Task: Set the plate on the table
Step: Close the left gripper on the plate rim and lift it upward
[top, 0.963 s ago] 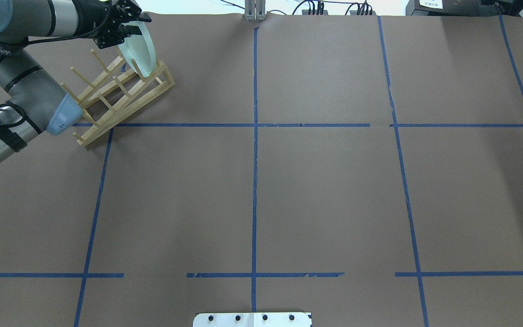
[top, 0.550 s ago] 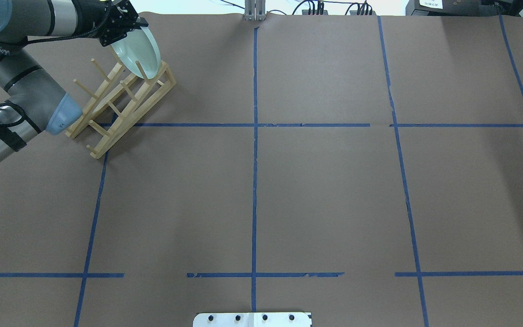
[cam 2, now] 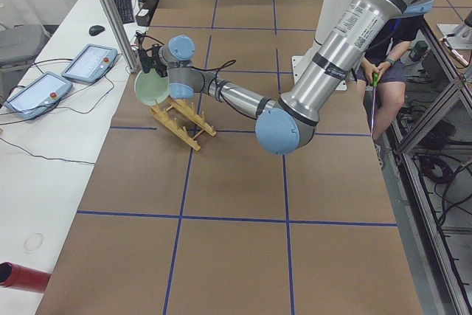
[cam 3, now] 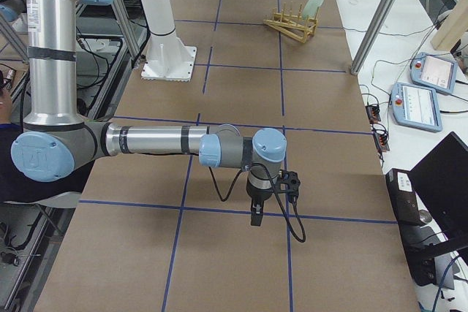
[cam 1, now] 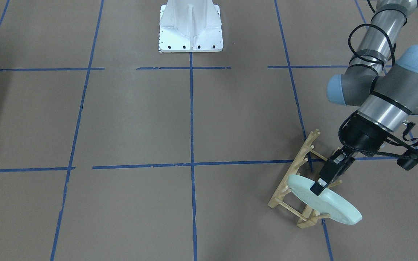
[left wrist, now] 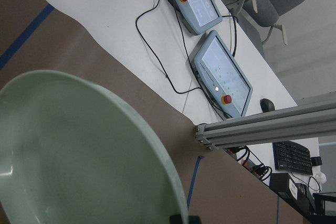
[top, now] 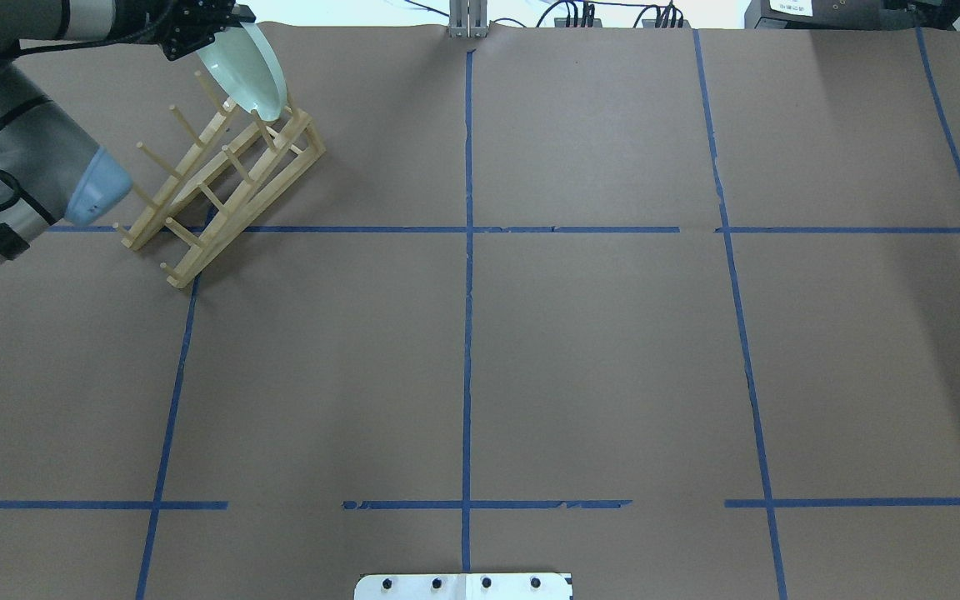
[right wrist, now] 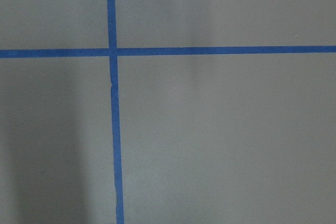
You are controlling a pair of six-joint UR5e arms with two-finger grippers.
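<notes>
The plate [cam 1: 334, 206] hangs tilted over the end of the wooden rack [cam 1: 296, 165], above the table [cam 1: 230, 203]; I can't tell if it clears the pegs. The left gripper [cam 1: 318, 187] is clamped on its upper rim, the plate slanting away below; the right gripper [cam 3: 254, 217] sits well apart, fingers unreadable

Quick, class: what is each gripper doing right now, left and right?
Left gripper: closed, holding the pale green plate by its rim.
Right gripper: holding nothing; whether it's open or closed cannot be told, as it shows only in a side view.
</notes>
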